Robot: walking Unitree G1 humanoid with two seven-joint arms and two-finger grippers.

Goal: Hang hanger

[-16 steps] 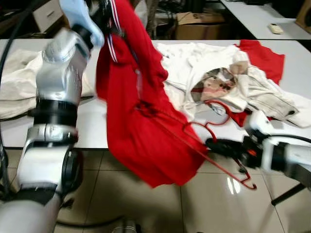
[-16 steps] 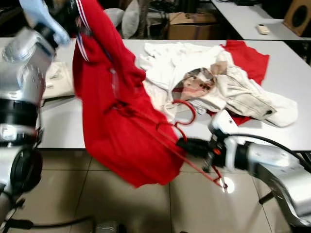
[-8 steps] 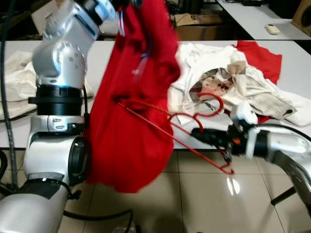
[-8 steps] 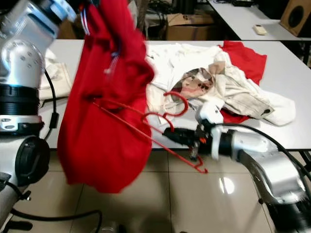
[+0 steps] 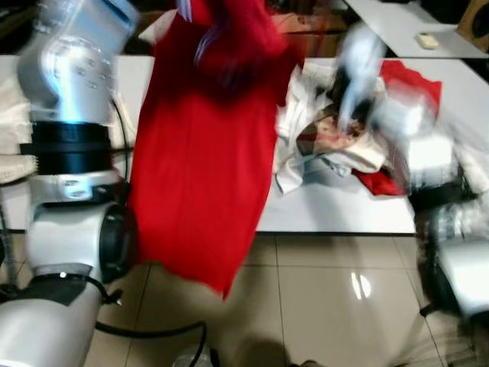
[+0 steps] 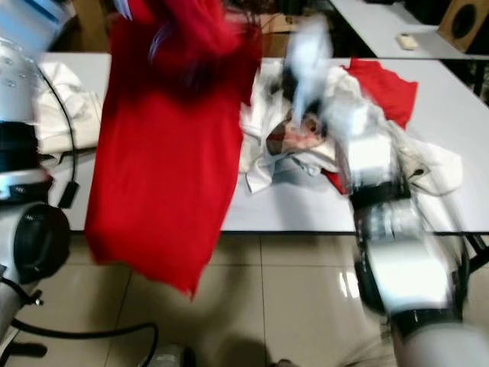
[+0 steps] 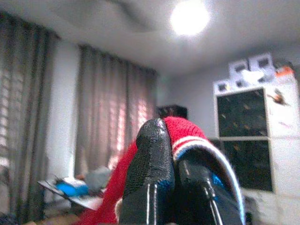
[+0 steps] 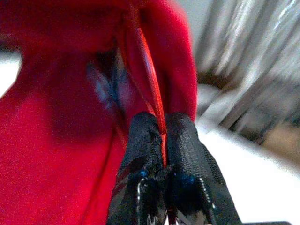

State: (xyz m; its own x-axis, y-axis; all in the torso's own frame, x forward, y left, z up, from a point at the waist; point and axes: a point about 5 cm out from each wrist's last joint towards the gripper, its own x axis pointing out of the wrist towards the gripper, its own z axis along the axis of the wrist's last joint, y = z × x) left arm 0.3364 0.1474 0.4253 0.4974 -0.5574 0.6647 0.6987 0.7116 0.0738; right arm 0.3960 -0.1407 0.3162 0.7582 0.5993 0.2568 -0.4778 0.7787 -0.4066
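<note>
A red shirt [image 5: 206, 153] hangs in front of the white table [image 5: 336, 214], held up high by my left arm [image 5: 72, 115]. In the left wrist view my left gripper [image 7: 173, 164] is shut on the shirt's red collar [image 7: 197, 140] with white stripes. My right arm [image 5: 359, 69] is raised beside the shirt's top and is badly blurred. In the right wrist view my right gripper [image 8: 162, 136] is shut on the thin red wire of the hanger [image 8: 149, 70], which runs up against the red cloth [image 8: 51, 154]. The hanger's other parts are hidden.
A heap of white clothes [image 5: 328, 145] and a red garment [image 5: 412, 80] lie on the table behind the shirt. Pale cloth [image 6: 61, 107] lies on the table at the left. A second white table [image 5: 397, 23] stands at the back right. Tiled floor [image 5: 321, 290] lies below.
My right arm has swung up from the table's front edge to the shirt's top, taking the hanger with it. The shirt now hangs straighter, and its top and my right arm are blurred.
</note>
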